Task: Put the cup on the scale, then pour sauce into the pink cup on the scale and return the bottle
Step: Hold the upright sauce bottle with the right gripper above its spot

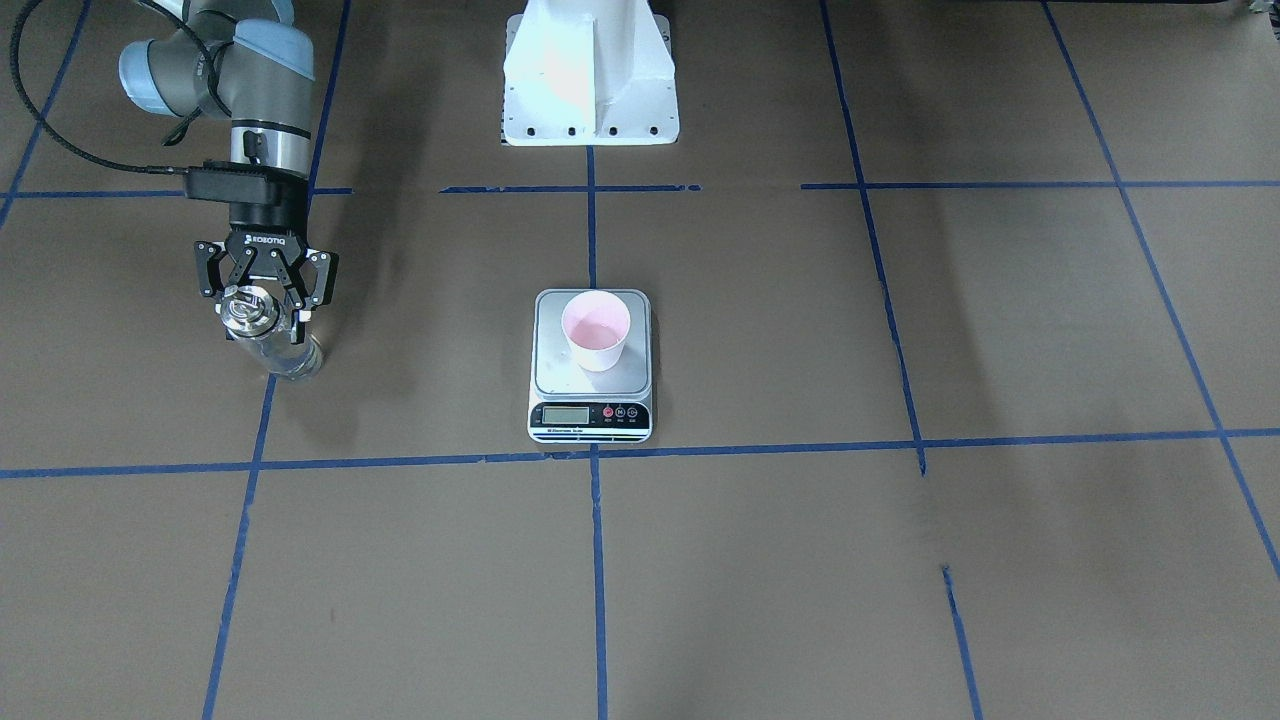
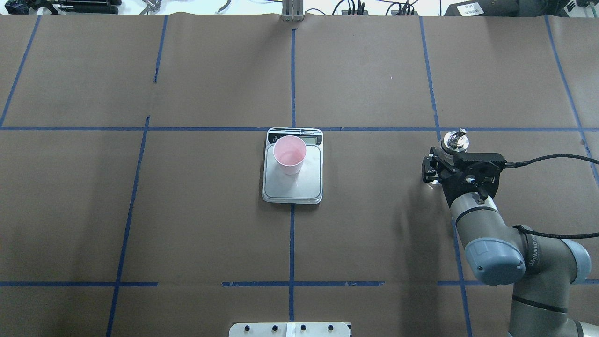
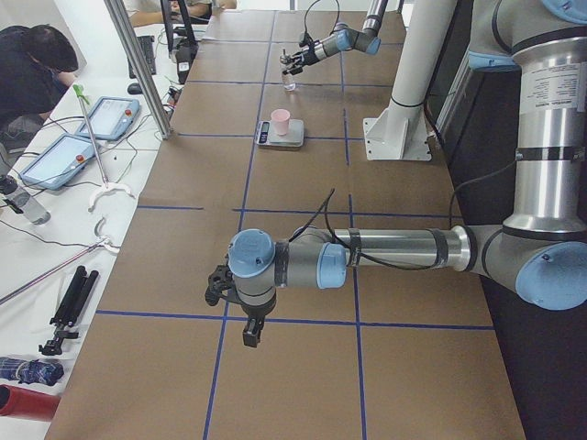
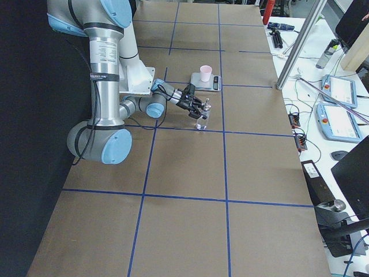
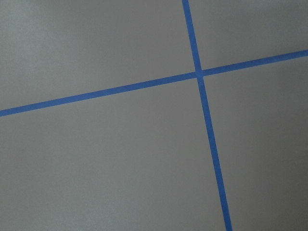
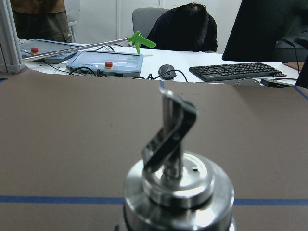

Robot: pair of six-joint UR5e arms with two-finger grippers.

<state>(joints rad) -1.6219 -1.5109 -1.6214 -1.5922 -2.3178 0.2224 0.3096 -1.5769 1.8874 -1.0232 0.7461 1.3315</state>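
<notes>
While the cup [image 2: 289,155] sits on the scale [image 2: 293,186], the right gripper [image 2: 440,169] at three o'clock pinches the upright bottle [image 2: 454,140].

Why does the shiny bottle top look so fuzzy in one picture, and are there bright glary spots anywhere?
Right wrist view: the bottle cap sits very near the lens, so it blurs. Front-facing view: the white robot base is overexposed; the right gripper casts a soft shadow.

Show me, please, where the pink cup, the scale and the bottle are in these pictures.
cup [image 2: 289,153]: overhead exterior view, pink inside.
scale [image 2: 311,187]: overhead exterior view, bare platform corner.
bottle [image 1: 290,355]: exterior front-facing view, glass body.
</notes>
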